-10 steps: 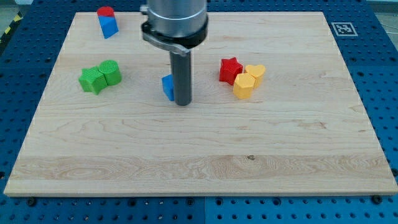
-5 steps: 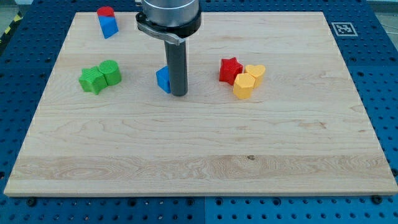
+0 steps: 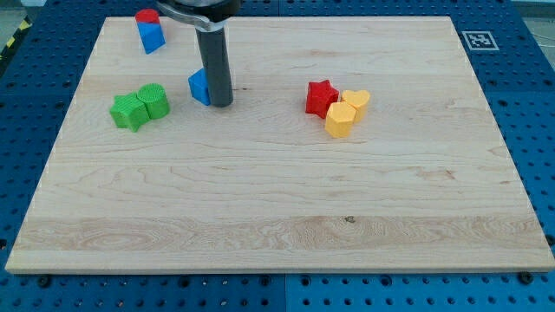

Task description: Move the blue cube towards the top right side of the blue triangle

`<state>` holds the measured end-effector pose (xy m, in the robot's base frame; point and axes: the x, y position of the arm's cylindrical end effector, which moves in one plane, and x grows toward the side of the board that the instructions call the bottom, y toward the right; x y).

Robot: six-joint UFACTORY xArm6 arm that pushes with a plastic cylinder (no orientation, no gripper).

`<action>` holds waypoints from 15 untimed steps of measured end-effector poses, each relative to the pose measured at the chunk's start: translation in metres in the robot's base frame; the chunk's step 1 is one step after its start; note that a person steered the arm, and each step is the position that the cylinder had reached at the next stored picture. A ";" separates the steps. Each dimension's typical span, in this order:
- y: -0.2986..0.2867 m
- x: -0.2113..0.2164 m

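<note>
What you see of the arm is little: a straight, round rod [image 3: 215,65], dark grey to near black, smooth and matte, with a faint lighter sheen running down its length on the view's left side. It keeps the same thickness all the way down and ends in my tip [image 3: 220,105], a flat, blunt end with no taper you can make out. At the view's top the rod meets a wider dark collar [image 3: 198,15], cut off by the frame edge, with a thin pale rim along its lower lip. You can spot no cables, screws or markings on it.
</note>
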<state>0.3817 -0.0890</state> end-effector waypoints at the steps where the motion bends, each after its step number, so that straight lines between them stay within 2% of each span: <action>1: -0.004 -0.008; 3: -0.031 0.011; 4: -0.032 0.006; 5: -0.033 -0.012; 9: -0.037 -0.037; 11: -0.021 -0.046; 14: -0.039 -0.096; 15: -0.056 -0.098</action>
<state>0.2833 -0.1454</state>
